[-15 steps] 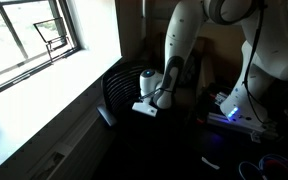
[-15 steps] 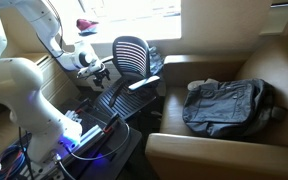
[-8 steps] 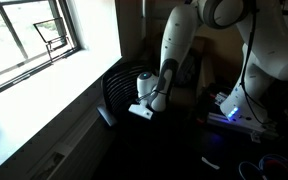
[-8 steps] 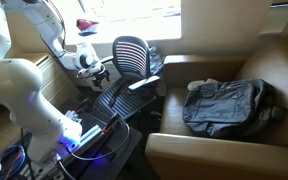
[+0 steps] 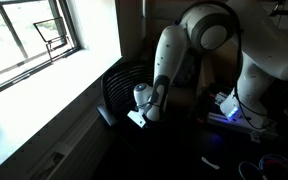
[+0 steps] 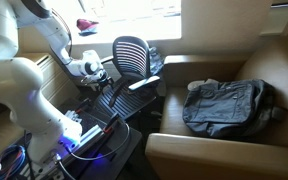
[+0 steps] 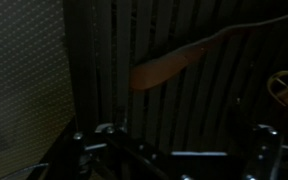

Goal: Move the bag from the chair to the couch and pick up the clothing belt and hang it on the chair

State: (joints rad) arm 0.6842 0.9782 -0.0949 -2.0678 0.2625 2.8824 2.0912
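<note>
at the left in an exterior view the gripper (image 6: 92, 70) hangs beside the chair (image 6: 131, 52), jaws spread wide and holding nothing. the clothing belt (image 7: 174, 63) lies as a thin strap slanting across the chair's slats. in the wrist view it is ahead of the gripper and apart from it.

the likely trouble is in the pick. the strap lies flat and limp on ribbed slats, so a finger could drop into a gap and catch. the jaws could also close on a slat along with the belt and drag the chair. a shallow pinch could let the strap slide out, and once draped over the curved back it may slip off if it hangs unevenly. the wrist view is very dark, which makes depth hard to judge.

at the lower left, loose cables (image 6: 14, 160) and a blue-lit device (image 6: 79, 140) sit near the arm's base, where a low swing could snag. to the right, the bag (image 6: 229, 105) already rests on the couch (image 6: 184, 150), well apart from the chair. that half of the task looks done, and nothing there blocks the way.
</note>
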